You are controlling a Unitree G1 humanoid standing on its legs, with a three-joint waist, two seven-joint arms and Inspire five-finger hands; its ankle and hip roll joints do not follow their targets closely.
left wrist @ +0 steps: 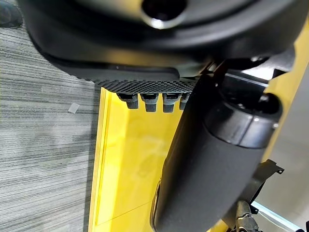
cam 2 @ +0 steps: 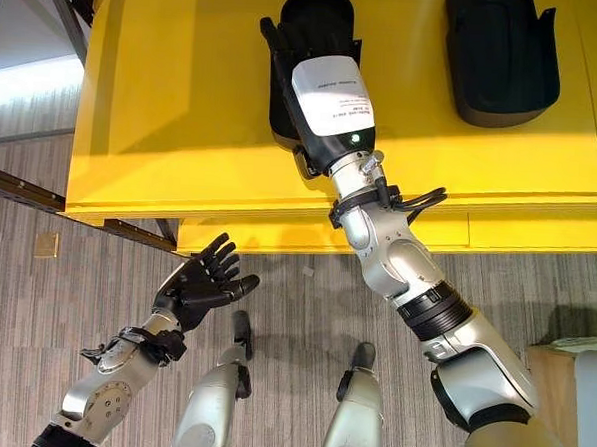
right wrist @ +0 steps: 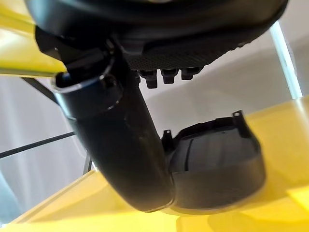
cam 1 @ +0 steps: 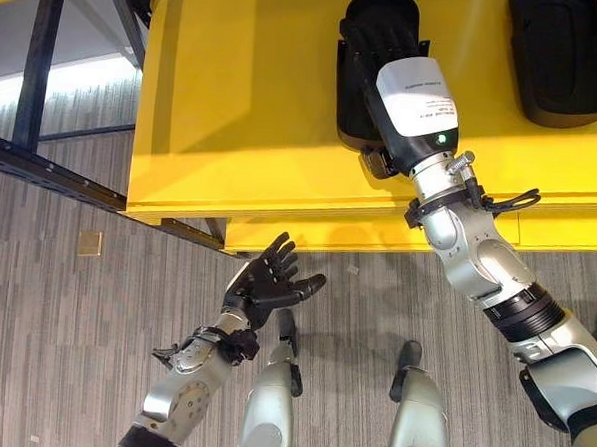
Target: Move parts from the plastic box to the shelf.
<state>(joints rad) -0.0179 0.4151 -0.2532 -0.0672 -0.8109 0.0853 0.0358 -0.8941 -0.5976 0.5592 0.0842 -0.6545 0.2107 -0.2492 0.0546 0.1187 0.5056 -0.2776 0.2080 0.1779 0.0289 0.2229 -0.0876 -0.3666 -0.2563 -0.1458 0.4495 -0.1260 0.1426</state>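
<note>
Yellow shelf (cam 1: 234, 110) carries two black parts; the nearer part (cam 2: 314, 24) lies flat under the right hand (cam 2: 288, 43), fingers straight and apparently gripping nothing. Lift away cleanly without dragging it. Left hand (cam 1: 267, 282) hangs open, empty.

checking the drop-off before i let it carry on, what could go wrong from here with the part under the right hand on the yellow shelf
The right hand lies over a black part on the yellow shelf; its grip is hidden, so withdrawing might drag the part along. A second black part sits nearby, and a sideways swing of the arm could knock it. The left hand hangs open below the shelf's front edge; raising it could strike that edge.
</note>
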